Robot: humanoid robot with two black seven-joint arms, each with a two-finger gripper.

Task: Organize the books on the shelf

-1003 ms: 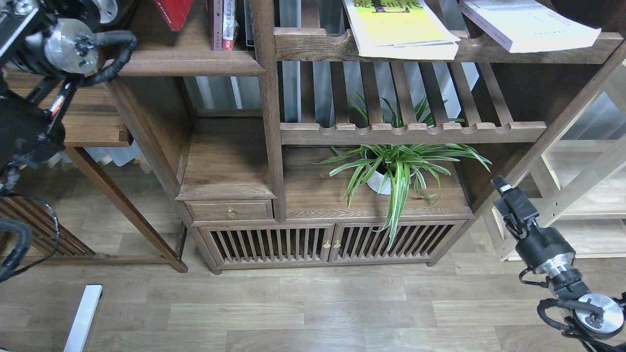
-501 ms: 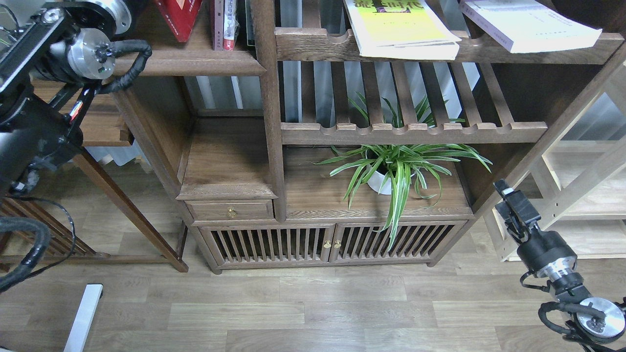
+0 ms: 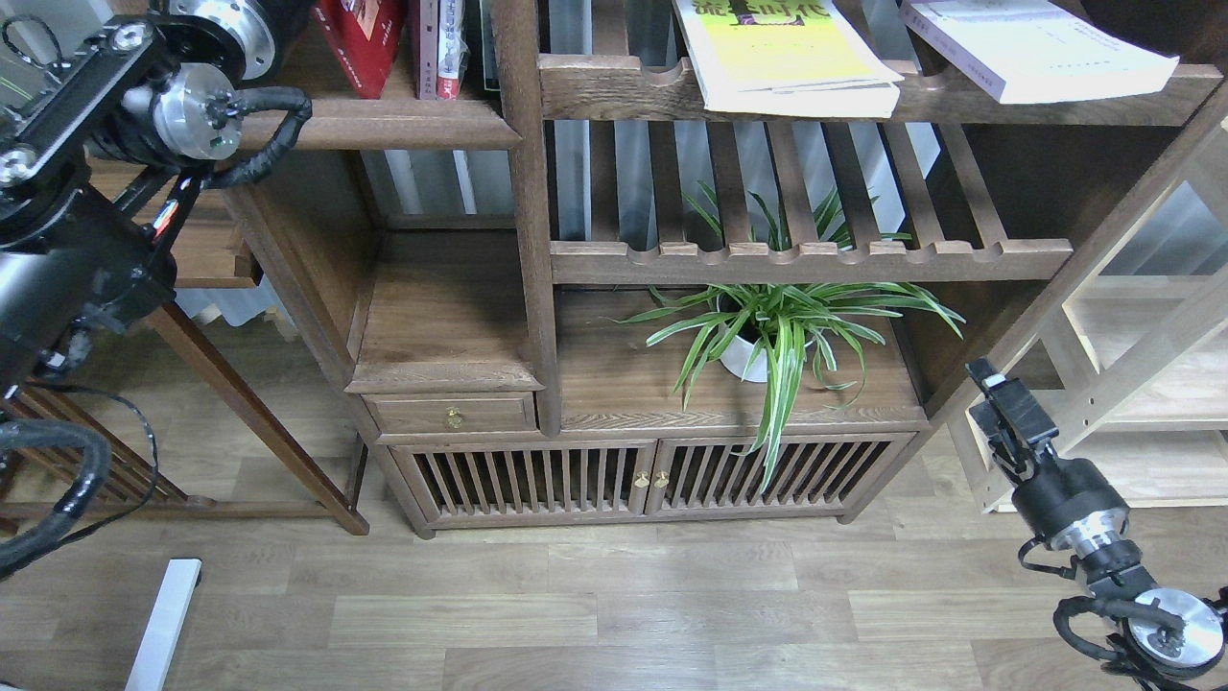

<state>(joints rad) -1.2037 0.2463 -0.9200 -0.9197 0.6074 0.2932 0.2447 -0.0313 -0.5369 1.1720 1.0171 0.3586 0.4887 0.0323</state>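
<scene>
Red paperback book (image 3: 360, 38) stands on the dark-brown wooden shelf (image 3: 384, 120).
It could tip. Left gripper is hidden; right gripper (image 3: 993, 389): empty, cannot tell if open or closed.

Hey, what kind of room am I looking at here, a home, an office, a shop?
Probably a home-style study or living room, possibly staged. A dark wooden display cabinet holds paperback books, a potted spider plant sits on a lower shelf, and the floor is wood-look planks.
</scene>
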